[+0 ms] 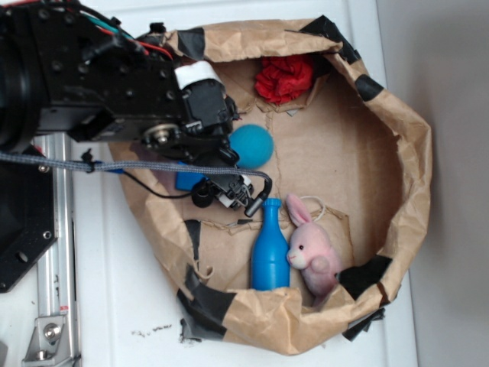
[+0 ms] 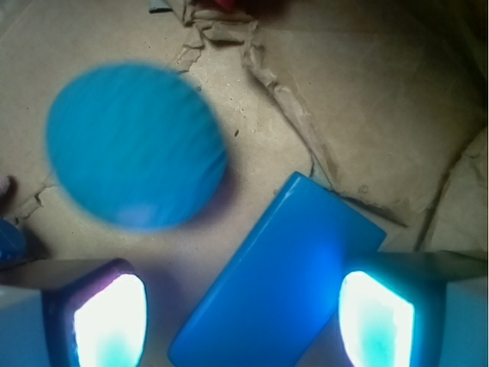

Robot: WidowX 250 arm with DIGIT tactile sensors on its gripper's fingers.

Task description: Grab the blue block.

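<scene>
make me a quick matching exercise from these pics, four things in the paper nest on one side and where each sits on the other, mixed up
Things:
1. blue block
2. teal ball
3. blue bottle
4. red crumpled cloth

Places:
A. lying beside the pink bunny
B. at the far rim of the paper nest
C. flat on the paper between the fingers of the open hand
D. on the paper just past the block, outside the fingers

Pairs: 1-C, 2-D, 3-A, 4-B
</scene>
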